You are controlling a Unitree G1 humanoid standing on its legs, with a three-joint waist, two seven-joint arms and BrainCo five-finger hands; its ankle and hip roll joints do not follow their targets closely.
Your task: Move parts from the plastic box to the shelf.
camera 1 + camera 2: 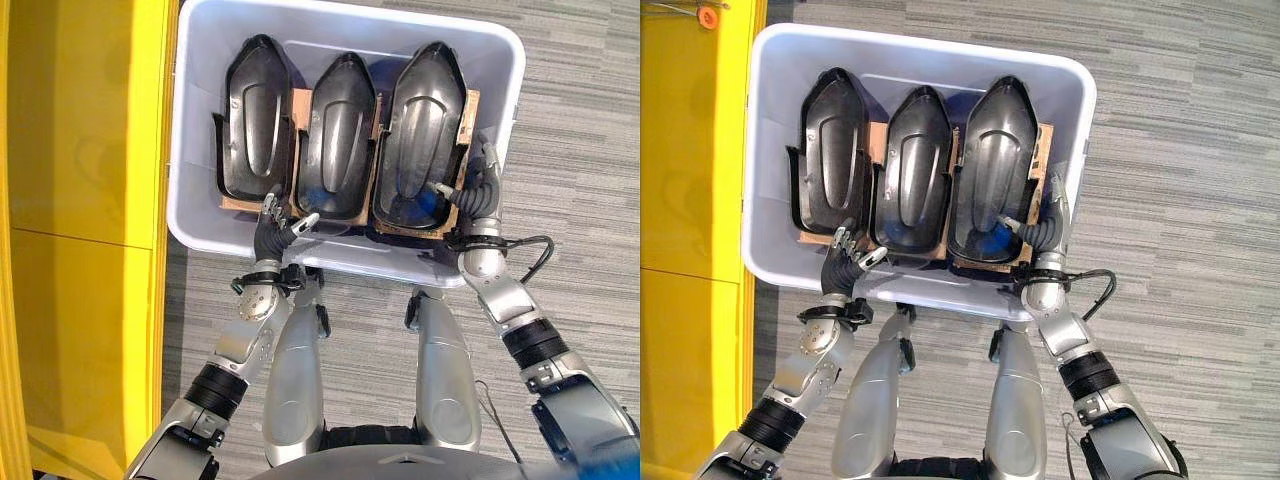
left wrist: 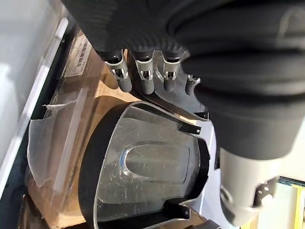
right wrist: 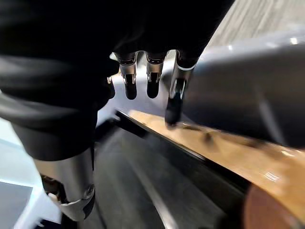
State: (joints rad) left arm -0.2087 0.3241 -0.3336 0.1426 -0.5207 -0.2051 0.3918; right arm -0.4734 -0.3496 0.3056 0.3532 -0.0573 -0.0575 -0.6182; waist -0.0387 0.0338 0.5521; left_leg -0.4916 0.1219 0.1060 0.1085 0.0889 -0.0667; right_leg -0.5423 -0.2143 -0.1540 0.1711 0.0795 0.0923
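Three black parts (image 1: 338,140) stand side by side in the plastic box (image 1: 200,120), upper centre. My left hand (image 1: 272,232) hovers open at its near edge; my right hand (image 1: 478,192), fingers relaxed, holds nothing, beside the right part (image 1: 420,130).

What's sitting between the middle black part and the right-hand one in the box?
A brown cardboard divider stands between the middle black moulded plastic part and the right-hand black part in the pale plastic box, seen in both eye views.
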